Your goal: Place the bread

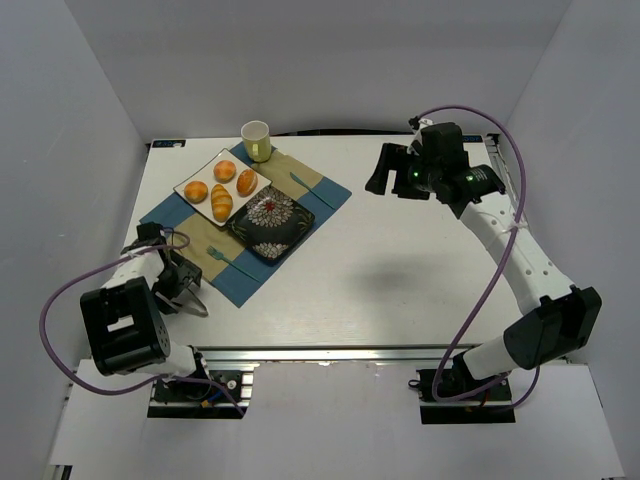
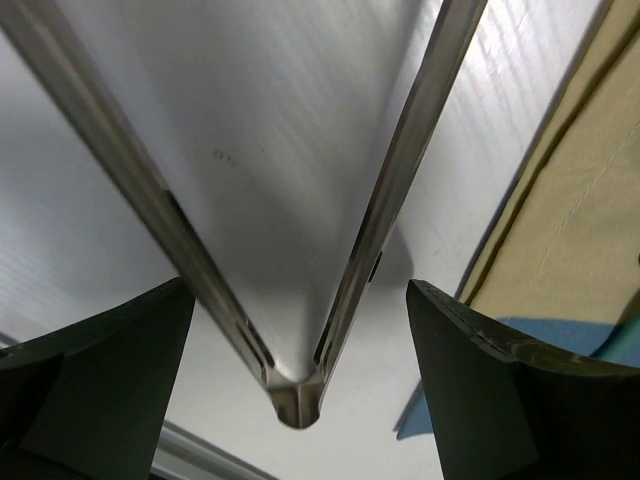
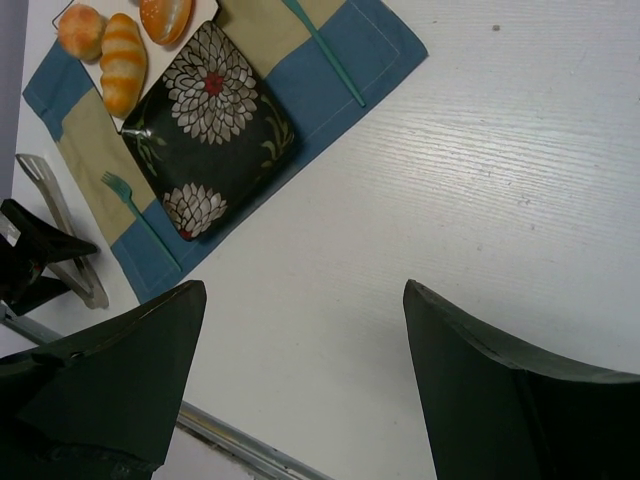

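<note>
A: Left wrist view shows no bread, only tongs [image 2: 295, 390], their arms cut off at the top. Right wrist view clips the plate [image 1: 222, 155].
B: Left hand [image 1: 180, 285] spread, straddling the tongs, not pinching. Bread [image 1: 221, 203] on the plate, at its 1 o'clock, well apart. Right hand [image 3: 305, 287] spread, empty.

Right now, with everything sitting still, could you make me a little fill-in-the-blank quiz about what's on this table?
1. The white plate holds ___ bread rolls.
2. The dark plate next to it is empty and painted with ___.
3. The left gripper stands open, its fingers on either side of a pair of metal ___.
4. The teal fork lies on the blue and tan ___.

Missing words: four; flowers; tongs; placemat.
</note>
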Robot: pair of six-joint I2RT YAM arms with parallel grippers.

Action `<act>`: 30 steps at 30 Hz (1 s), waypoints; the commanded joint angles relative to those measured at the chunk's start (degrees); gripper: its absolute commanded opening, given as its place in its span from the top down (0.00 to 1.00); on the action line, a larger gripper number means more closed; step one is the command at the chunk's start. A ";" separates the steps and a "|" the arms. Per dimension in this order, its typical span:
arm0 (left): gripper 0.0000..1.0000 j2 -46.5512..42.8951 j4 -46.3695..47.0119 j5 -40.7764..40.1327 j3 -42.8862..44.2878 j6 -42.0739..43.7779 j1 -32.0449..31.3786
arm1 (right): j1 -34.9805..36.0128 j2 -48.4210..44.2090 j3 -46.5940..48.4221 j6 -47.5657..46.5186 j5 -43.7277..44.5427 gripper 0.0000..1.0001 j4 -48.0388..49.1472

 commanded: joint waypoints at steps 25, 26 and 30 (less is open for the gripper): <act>0.29 2.55 6.17 -2.40 2.28 4.47 4.15 | -1.95 1.88 3.61 0.51 -2.86 0.15 2.10; 0.30 2.46 5.99 -2.22 2.46 4.47 4.24 | -1.95 1.88 3.52 0.42 -2.94 0.15 2.10; 0.33 0.88 3.44 -1.78 5.96 3.86 4.15 | -1.95 1.62 3.17 0.77 -3.12 0.15 2.19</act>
